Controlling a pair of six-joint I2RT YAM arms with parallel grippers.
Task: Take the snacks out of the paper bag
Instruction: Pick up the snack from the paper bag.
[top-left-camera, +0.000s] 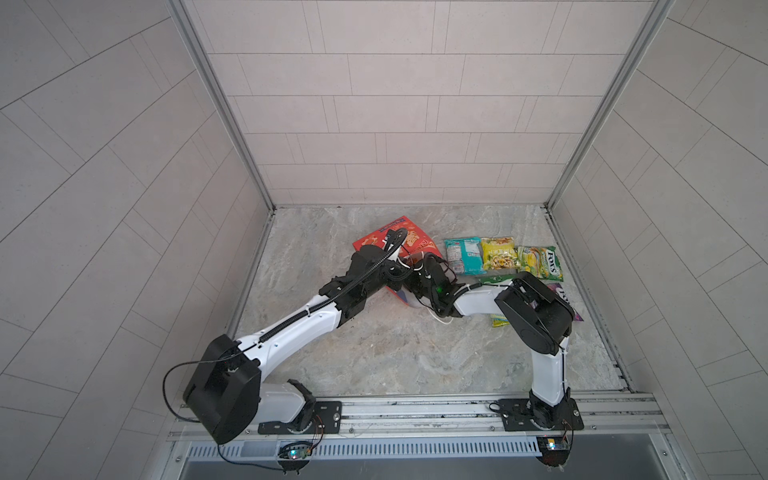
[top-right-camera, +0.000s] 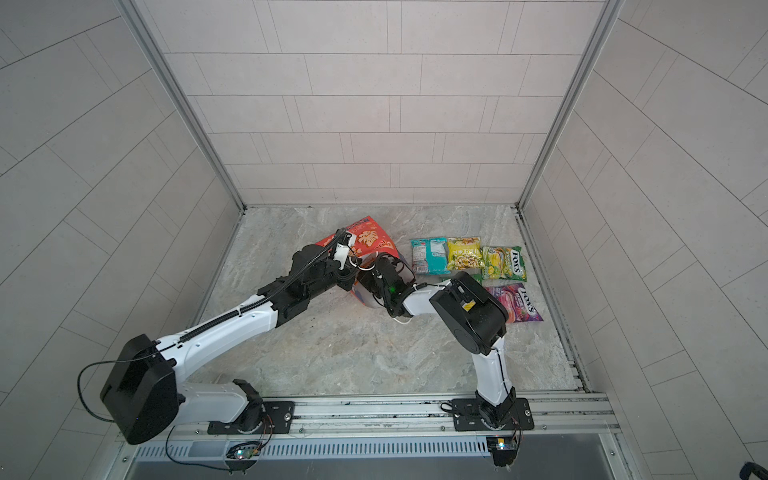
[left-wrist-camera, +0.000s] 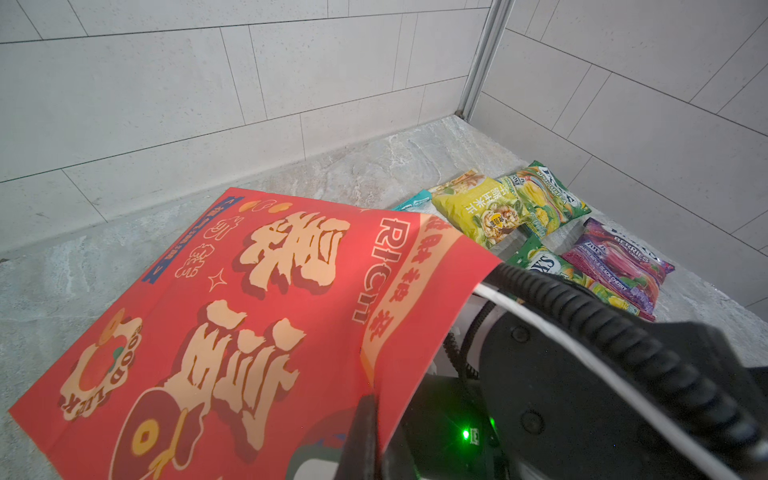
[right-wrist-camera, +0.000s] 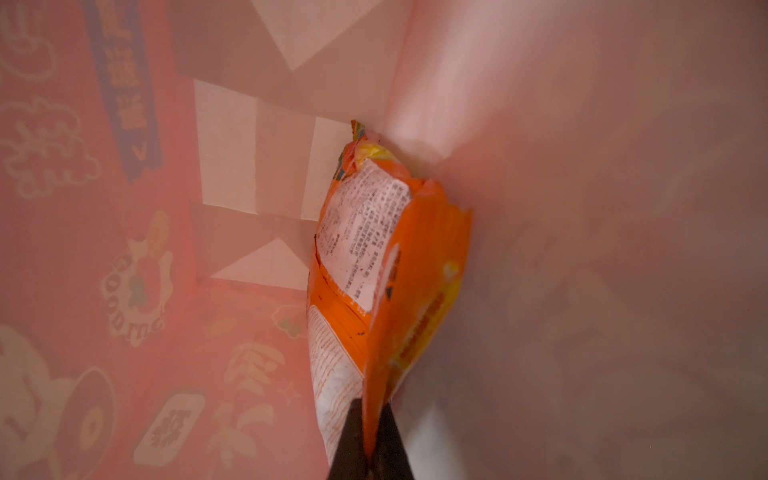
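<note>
The red paper bag (top-left-camera: 384, 239) (top-right-camera: 365, 241) lies on its side at the middle back of the floor, mouth toward the arms. My left gripper (left-wrist-camera: 368, 405) is shut on the bag's (left-wrist-camera: 249, 311) upper rim and holds the mouth up. My right gripper (right-wrist-camera: 372, 413) is deep inside the bag (right-wrist-camera: 124, 208), shut on the edge of an orange snack packet (right-wrist-camera: 395, 257); the top views hide it. Outside the bag, to its right, lie teal (top-left-camera: 463, 254), yellow (top-left-camera: 498, 252), green-yellow FOX'S (top-left-camera: 539, 261) and purple (top-right-camera: 515, 301) snacks. Another green FOX'S packet (left-wrist-camera: 544, 266) lies partly under the right arm.
Tiled walls (top-left-camera: 374, 124) enclose the marble floor (top-left-camera: 395, 353) on three sides; the right wall stands close to the row of snacks. A metal rail (top-left-camera: 415, 409) carrying both arm bases runs along the front edge. The right arm's elbow (top-left-camera: 534, 313) hangs over the purple packet.
</note>
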